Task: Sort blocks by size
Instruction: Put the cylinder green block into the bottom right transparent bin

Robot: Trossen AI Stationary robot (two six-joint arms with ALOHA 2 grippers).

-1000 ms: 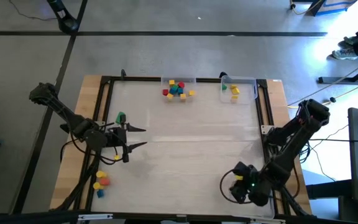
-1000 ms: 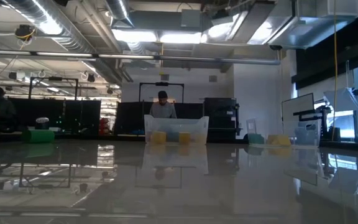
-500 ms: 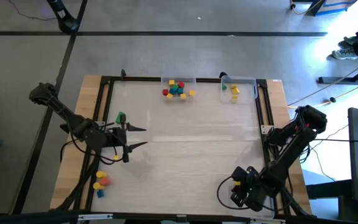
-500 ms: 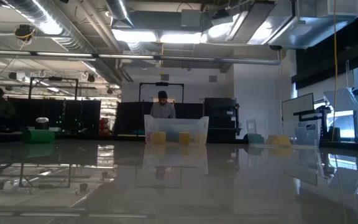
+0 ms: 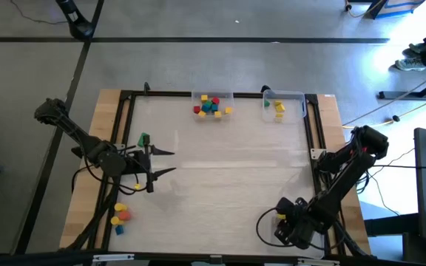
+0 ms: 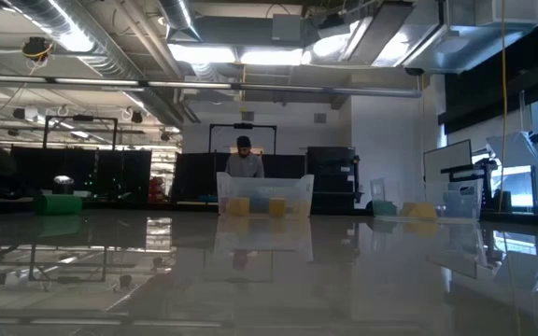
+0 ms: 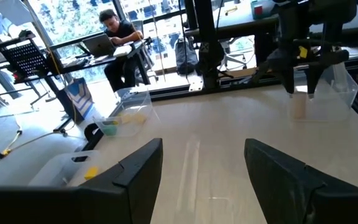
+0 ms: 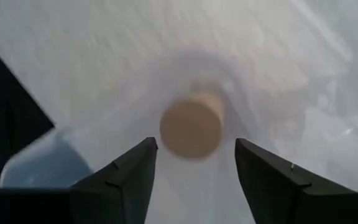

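- A pale wooden table [image 5: 220, 185] with a black frame.
- Two clear trays [image 5: 211, 97] [image 5: 285, 97] on its far edge hold blocks [image 5: 210, 106].
- Loose blocks [image 5: 120, 214] lie near the left corner.

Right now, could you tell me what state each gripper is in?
Left gripper: open, empty, over the table's left side.
Right gripper: open, holding nothing; a tan cylinder block lies just beyond its fingers.

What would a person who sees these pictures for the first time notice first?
First, the bright pile of blocks in the clear tray at the table's far edge, with a few more in the tray beside it. Next, the right claw at the near right corner, open directly over a tan cylinder. The left claw waits open on the left side, near a green block.
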